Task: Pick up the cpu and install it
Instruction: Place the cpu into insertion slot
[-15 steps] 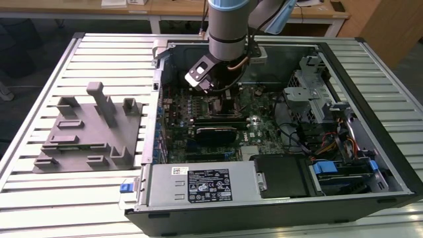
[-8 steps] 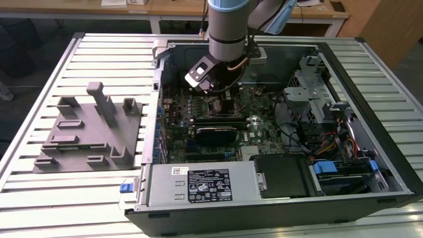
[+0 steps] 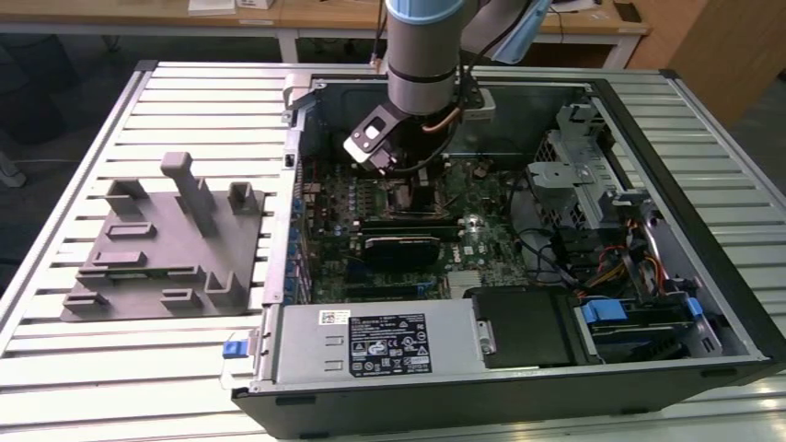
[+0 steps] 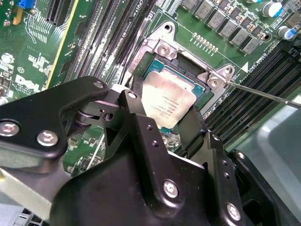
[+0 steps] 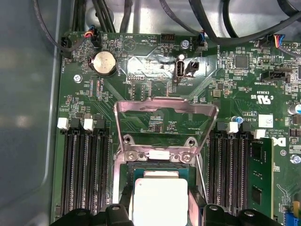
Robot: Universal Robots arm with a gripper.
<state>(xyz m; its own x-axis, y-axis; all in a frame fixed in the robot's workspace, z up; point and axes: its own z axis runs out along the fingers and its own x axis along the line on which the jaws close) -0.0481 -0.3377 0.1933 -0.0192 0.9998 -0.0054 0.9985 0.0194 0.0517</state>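
The cpu [image 4: 169,101], a flat square chip with a pale silvery top, sits level in or just over the motherboard socket [image 4: 162,47]. My gripper [image 4: 164,113] is shut on the cpu, its black fingers [image 4: 193,129] pressing two opposite edges. In the first wrist view the cpu [image 5: 160,197] lies between the same gripper [image 5: 160,209], below the socket's raised metal load plate [image 5: 167,110]. The exterior view has the gripper [image 3: 411,180] lowered into the open computer case, over the board's upper middle.
A thin socket lever [image 4: 263,94] juts out beside the socket. Memory slots [image 5: 87,174] flank it, one holding a green module [image 5: 261,174]. A grey fixture with upright posts [image 3: 166,244] stands at the exterior view's left. Power supply [image 3: 368,345] and drive cage [image 3: 590,184] crowd the case.
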